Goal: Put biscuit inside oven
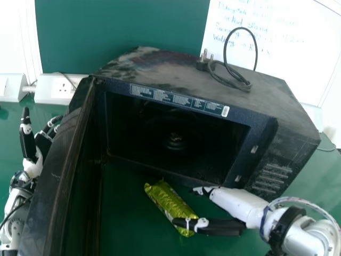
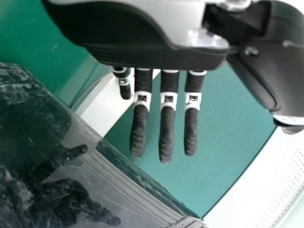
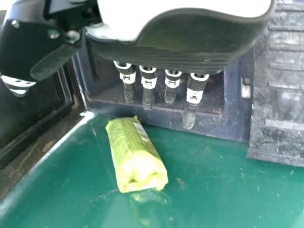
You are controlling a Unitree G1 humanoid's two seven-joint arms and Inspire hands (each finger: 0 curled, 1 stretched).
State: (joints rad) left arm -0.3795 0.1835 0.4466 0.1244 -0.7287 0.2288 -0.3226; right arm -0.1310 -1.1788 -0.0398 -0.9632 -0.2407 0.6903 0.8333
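The biscuit packet (image 1: 173, 205) lies on its side on the green surface (image 1: 128, 213), in front of the oven (image 1: 186, 80), with 1 end close to the sill and the other slanting back toward the robot and to its right. The right robot hand (image 1: 234, 205) is much the nearer of the 2; it comes in from the right, so the packet lies just to its left and lower down. Its fingers (image 3: 148, 97) are straight and apart from the thumb, clamped on nothing, and point toward the oven mouth. In the head view the thumb crosses over the packet's near end, but I cannot tell whether they touch. The left robot hand (image 1: 33, 165) is spread, with nothing in it, on the outer side of the open door (image 1: 58, 176), which stands between it and the packet. The step in hand looks like lining up for the grasp, with the packet still to be picked up. The right robot hand probably needs to drop and shift left so that thumb and fingers straddle the packet's long axis; closing from here could merely push it against the sill.
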